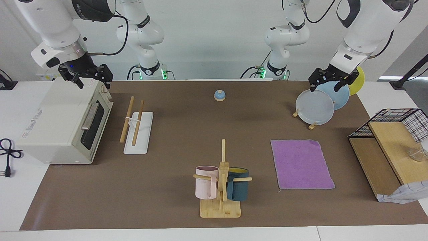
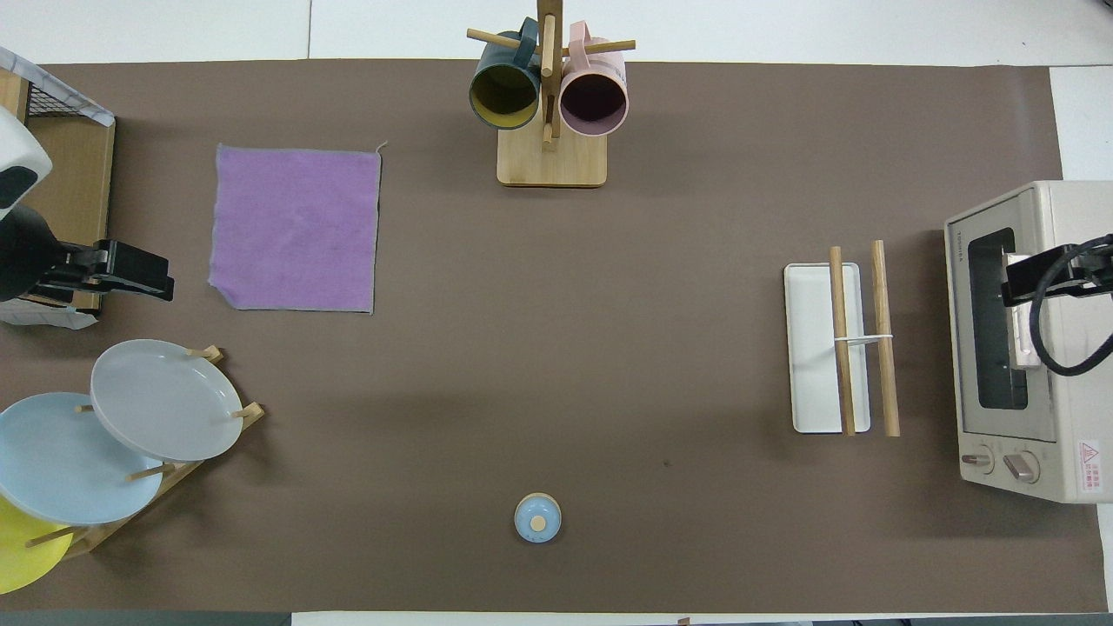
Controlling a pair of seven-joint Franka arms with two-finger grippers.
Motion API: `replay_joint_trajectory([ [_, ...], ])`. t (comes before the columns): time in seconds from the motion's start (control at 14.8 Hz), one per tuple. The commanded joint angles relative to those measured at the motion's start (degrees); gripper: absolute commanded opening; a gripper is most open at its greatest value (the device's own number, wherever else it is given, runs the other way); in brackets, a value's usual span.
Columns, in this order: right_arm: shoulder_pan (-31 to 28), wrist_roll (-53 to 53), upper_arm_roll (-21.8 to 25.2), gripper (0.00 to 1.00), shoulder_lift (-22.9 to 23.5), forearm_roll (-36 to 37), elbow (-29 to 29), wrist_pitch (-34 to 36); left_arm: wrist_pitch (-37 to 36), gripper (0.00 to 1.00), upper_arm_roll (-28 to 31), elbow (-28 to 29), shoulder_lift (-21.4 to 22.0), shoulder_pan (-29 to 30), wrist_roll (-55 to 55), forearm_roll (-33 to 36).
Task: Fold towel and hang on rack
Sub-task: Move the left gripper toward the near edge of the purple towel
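Where the towel (image 2: 296, 228) lies: flat and unfolded on the worktop (image 2: 609, 348), purple face up, ten o'clock in the overhead view.
Rack (image 2: 836, 304): three o'clock there, beside the toaster oven (image 1: 50, 124), well apart from the towel.
Left gripper (image 1: 326, 86): raised by the plates (image 2: 165, 400), jaws released, empty.
Right gripper (image 1: 93, 82): above the toaster oven, jaws released, empty.
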State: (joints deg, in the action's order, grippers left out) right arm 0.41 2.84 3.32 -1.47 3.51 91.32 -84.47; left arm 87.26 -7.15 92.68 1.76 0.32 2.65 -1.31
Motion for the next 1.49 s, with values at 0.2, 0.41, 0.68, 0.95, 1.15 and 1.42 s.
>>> replay_joint_trajectory([
  [0.2, -0.4, 1.1, -0.1, 1.0, -0.9, -1.1, 1.0, -0.6, -0.3, 1.0, 0.6, 1.0, 0.9, -0.4, -1.1, -0.3],
  [0.41, -0.4, 1.2, -0.1, 1.0, -0.9, -1.1, 1.0, -0.6, -0.4, 1.0, 0.6, 1.8, 1.2, -0.6, -1.1, -0.3],
  [0.68, -0.4, 1.1, -0.1, 1.0, -0.9, -1.1, 1.0, -0.6, -0.2, 1.0, 0.7, 3.9, 2.4, 0.3, -0.6, -0.2],
  [0.95, -0.4, 1.1, -0.1, 1.0, -0.9, -1.1, 1.0, -0.6, 10.8, 1.0, 0.8, 13.4, 3.9, 1.9, -0.5, -0.4],
  [1.15, -0.4, 1.2, -0.1, 1.0, -0.9, -1.1, 1.0, -0.6, 20.2, 1.0, 0.7, 18.2, 0.2, 4.4, -1.2, -0.4],
  [1.42, -0.4, 1.1, -0.1, 1.0, -0.9, -1.0, 1.0, -0.6, 36.7, 1.0, 0.7, 21.7, -11.5, 6.7, -1.2, -0.4],
])
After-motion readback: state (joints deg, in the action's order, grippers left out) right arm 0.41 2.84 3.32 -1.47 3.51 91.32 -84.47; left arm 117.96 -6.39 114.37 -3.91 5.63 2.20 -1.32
